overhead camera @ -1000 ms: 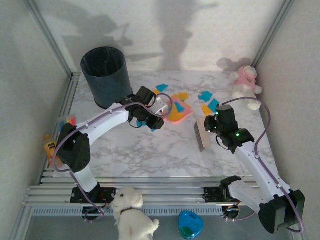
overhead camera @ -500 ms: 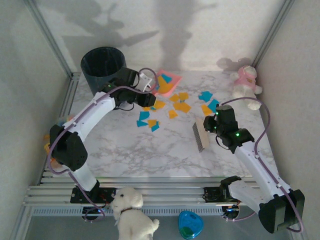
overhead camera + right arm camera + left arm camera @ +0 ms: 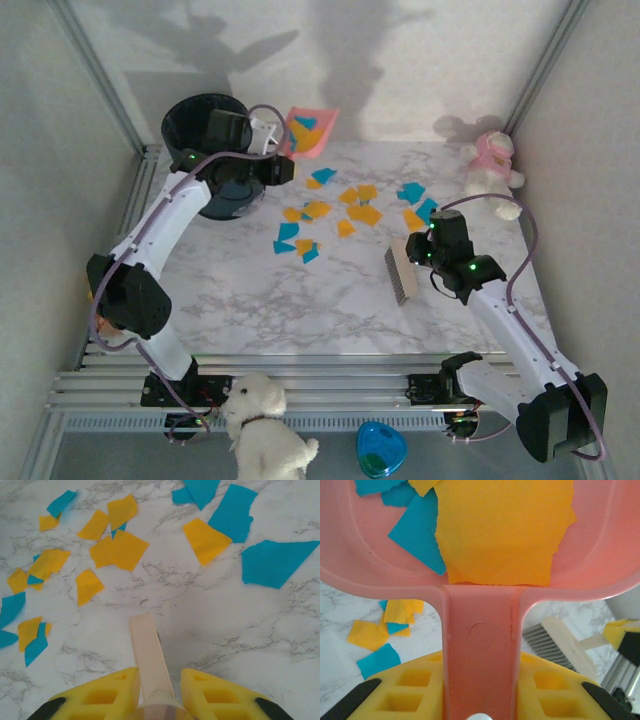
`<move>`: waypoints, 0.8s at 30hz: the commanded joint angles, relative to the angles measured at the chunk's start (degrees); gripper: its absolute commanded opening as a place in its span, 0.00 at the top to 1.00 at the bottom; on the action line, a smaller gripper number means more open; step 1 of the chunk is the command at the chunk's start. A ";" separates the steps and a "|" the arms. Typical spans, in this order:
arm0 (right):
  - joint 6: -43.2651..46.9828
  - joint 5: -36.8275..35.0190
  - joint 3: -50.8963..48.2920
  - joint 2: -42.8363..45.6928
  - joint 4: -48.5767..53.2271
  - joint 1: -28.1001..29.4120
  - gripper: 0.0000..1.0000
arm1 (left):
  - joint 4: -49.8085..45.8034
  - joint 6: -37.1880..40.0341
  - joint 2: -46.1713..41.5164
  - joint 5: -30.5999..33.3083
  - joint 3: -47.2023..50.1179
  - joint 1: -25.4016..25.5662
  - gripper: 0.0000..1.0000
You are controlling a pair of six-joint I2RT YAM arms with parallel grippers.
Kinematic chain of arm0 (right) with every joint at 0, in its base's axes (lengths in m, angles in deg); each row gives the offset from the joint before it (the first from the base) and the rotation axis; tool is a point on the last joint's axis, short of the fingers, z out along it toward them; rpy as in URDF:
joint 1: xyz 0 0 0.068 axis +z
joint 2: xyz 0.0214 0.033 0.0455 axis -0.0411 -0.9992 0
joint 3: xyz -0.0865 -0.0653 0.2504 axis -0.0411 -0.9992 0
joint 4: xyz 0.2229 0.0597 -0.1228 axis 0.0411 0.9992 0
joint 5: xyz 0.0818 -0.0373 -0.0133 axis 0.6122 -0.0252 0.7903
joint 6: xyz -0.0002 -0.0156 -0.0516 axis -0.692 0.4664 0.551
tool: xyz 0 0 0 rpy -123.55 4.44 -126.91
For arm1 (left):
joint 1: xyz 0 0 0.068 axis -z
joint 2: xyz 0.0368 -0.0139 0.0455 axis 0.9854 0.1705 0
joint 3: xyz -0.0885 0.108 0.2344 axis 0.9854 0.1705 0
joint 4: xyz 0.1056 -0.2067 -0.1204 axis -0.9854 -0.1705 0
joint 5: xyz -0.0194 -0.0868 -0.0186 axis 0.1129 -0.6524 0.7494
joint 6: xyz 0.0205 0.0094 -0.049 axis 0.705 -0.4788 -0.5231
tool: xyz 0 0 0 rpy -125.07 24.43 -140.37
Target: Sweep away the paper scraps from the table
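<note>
Many paper scraps [image 3: 345,210] litter the table [image 3: 300,300]; a few ride in the dustpan [image 3: 310,131], which the left gripper [image 3: 482,692] clamps by its handle beside the bin [image 3: 188,112], probably to tip them. The right gripper [image 3: 152,690] pinches the brush [image 3: 402,272], ready to sweep.

Reads as a robotics lab cell, not a home. Shows in the bare white panels [image 3: 60,200] closing in a marble-print table [image 3: 260,310], the metal rails [image 3: 300,385] framing it, and a left arm [image 3: 160,220] and a right arm [image 3: 510,320], both cabled, bolted to the near rail. Looks staged as well: cut paper scraps [image 3: 362,213], a bin [image 3: 190,115], a dustpan [image 3: 322,128], a brush [image 3: 402,270], a white plush dog [image 3: 265,430] and a pink plush [image 3: 492,165] serve as props.
</note>
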 commanded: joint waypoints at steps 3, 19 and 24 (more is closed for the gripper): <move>0.27 1.18 2.00 -0.39 -0.04 -0.34 1.00 | 4.63 -6.64 -0.71 -5.63 -3.99 -4.12 1.00; 0.06 1.56 2.25 -1.24 0.14 -0.30 1.00 | 18.27 -27.42 0.84 -12.64 -3.49 -12.39 1.00; 0.08 1.60 2.41 -1.45 0.05 -0.31 1.00 | 23.09 -35.10 2.22 -15.36 -2.43 -14.31 1.00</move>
